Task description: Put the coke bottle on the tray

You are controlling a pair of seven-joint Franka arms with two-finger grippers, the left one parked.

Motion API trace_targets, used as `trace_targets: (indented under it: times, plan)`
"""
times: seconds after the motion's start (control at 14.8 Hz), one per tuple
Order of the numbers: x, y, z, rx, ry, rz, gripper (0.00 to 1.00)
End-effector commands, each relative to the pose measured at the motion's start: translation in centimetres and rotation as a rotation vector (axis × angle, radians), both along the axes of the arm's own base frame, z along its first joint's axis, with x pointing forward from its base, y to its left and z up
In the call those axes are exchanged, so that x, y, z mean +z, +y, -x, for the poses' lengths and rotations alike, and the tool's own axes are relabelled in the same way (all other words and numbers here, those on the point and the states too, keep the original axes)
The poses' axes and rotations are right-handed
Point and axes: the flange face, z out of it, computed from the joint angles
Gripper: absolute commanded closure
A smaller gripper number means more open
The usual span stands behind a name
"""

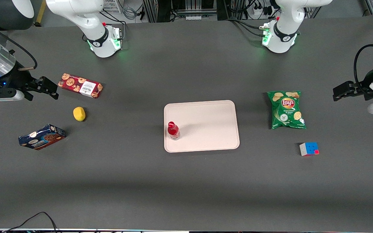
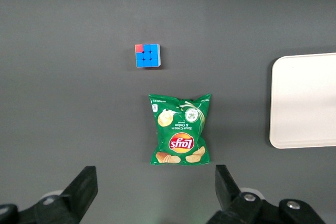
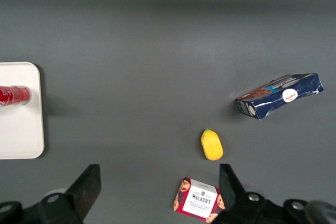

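The coke bottle [image 1: 173,130] is small and red with a red cap. It stands upright on the pale beige-pink tray [image 1: 206,126], close to the tray edge that faces the working arm's end of the table. The bottle [image 3: 13,95] and the tray's rim [image 3: 23,140] also show in the right wrist view. My right gripper [image 1: 45,87] hangs open and empty high above the table at the working arm's end, beside the red cookie box [image 1: 81,85]. In the right wrist view its two fingers [image 3: 86,187] stand wide apart with nothing between them.
A yellow lemon [image 1: 79,114] and a dark blue cookie box [image 1: 41,136] lie near the red cookie box. A green Lay's chip bag [image 1: 286,109] and a puzzle cube [image 1: 309,149] lie toward the parked arm's end. The lemon [image 3: 211,144] also shows in the right wrist view.
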Motion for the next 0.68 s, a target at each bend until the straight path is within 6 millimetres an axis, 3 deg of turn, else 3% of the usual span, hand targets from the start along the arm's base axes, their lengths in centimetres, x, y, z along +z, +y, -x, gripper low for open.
trace_targets:
  times: [0.0, 0.61]
  plan:
    - [-0.1, -0.1, 0.4, 0.017, 0.018, -0.024, 0.00]
    - [-1.0, 0.0, -0.7, 0.010, 0.076, -0.024, 0.00]
